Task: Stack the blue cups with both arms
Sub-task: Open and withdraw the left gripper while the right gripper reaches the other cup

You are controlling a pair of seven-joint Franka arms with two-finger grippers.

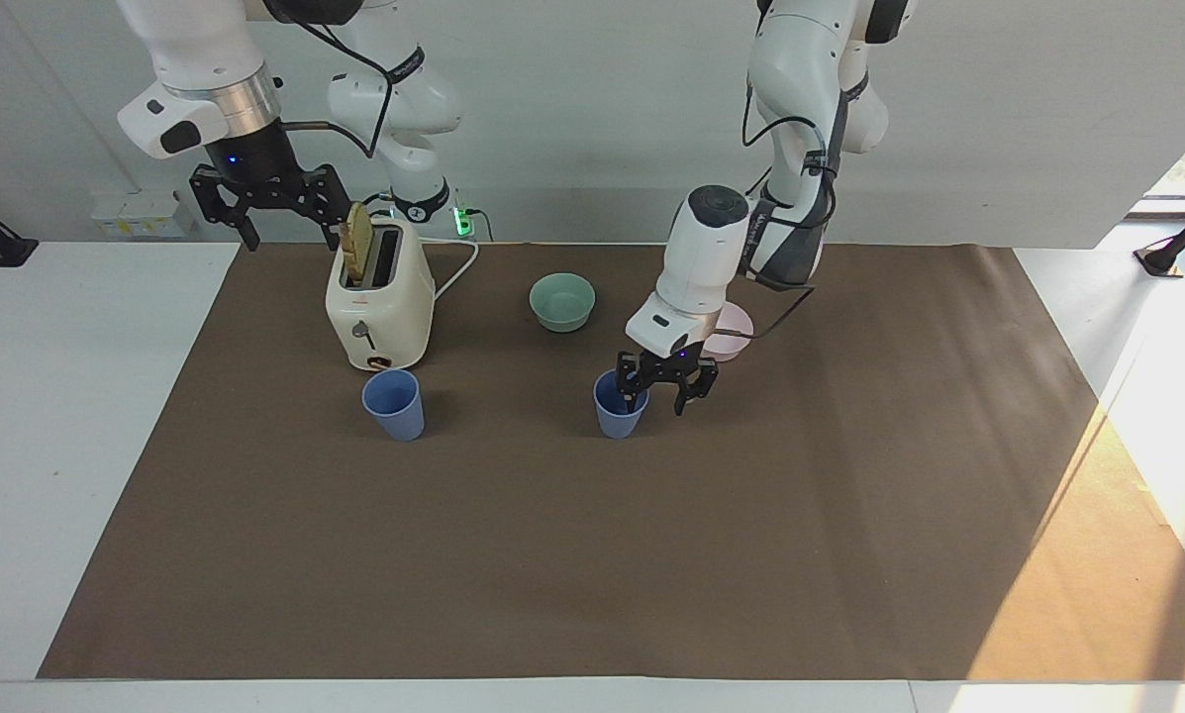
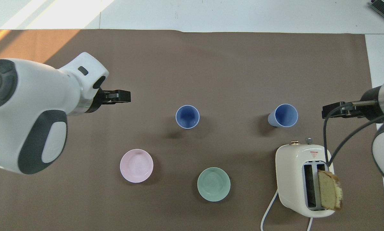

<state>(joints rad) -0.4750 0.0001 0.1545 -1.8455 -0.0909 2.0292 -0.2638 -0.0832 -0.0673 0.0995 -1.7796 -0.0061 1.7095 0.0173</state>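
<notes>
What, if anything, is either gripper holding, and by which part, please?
Nothing. The left gripper is open near a blue cup that stands free; the right gripper is moving, open and empty, by the toaster.

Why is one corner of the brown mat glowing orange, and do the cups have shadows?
Facing view: sunlight paints a slanted orange patch on the brown mat at the left arm's end, and the white table beside it glares. Overhead view: the same glow shows on one corner, and a soft dark shadow lies beside the middle blue cup and the blue cup by the toaster.
</notes>
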